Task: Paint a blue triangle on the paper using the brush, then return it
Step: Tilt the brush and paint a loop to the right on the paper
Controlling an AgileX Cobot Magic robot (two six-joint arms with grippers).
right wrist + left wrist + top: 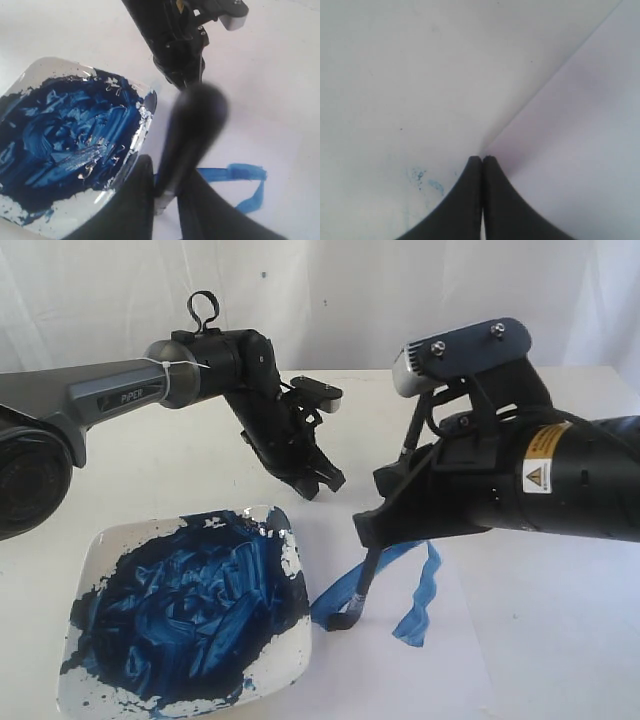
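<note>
The right hand (372, 532) is clenched on the brush (362, 585), whose tip is down at the paper (480, 610), at a corner of the unfinished blue triangle (424, 590) and just beside the paint-smeared plate (100, 540). The left hand (325, 480) hangs clenched and empty above the desk (395, 75).

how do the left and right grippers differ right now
The left gripper is shut on nothing; the right gripper is shut on the brush. The left gripper sits by the edge of the paper, beyond the plate; the right gripper is over the blue triangle, with the brush tip down at the paper. Shared: both are black, with jaws closed.
</note>
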